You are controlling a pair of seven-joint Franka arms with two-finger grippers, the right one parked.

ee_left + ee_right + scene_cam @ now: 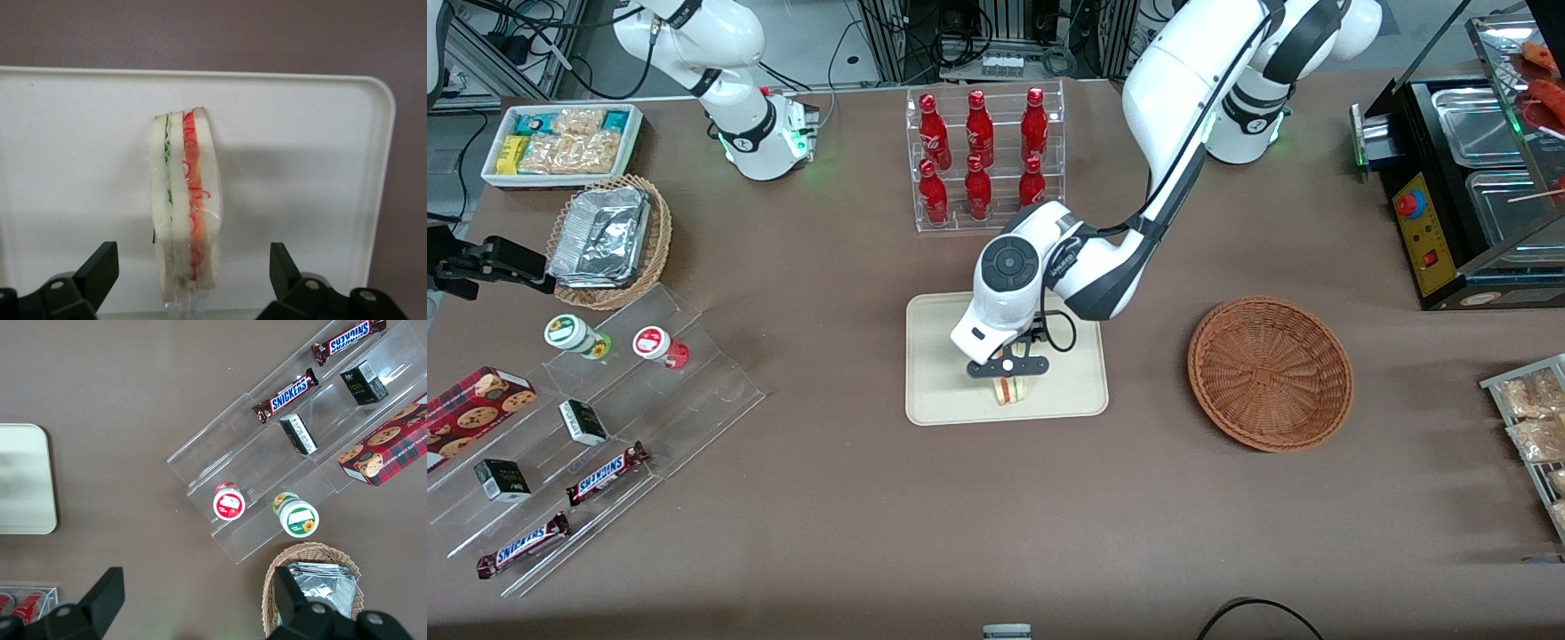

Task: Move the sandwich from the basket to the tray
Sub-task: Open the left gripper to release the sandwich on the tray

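Front view shows a brown counter (871,533) with a cream tray (938,391) near its middle, which serves as the landmark for everything that follows. Toward the parked arm's end of the counter from the tray lie a white bin of snack packets (560,142), a tan wicker basket of foil containers (609,240), and a clear stepped stand (605,427) holding two small jars, small dark boxes and chocolate bars. A clear rack of red bottles (983,160) stands farther from the front camera than the tray. The working arm reaches down over the tray, and its hand (1009,378) sits just above the sandwich (1009,391). The sandwich stands on its edge on the tray, near the tray's middle. Beside the tray, toward the working arm's end of the counter, sits the round reddish-brown basket (1270,373), with nothing visible inside it. A black appliance with metal pans (1467,187) stands at that same end, farther from the front camera.

Left wrist view shows the sandwich (185,207) upright on the tray (300,167), with green and red filling stripes showing. The hand (193,273) is released: its two dark fingers (100,267) stand spread wide on either side of the sandwich, clear of the bread.
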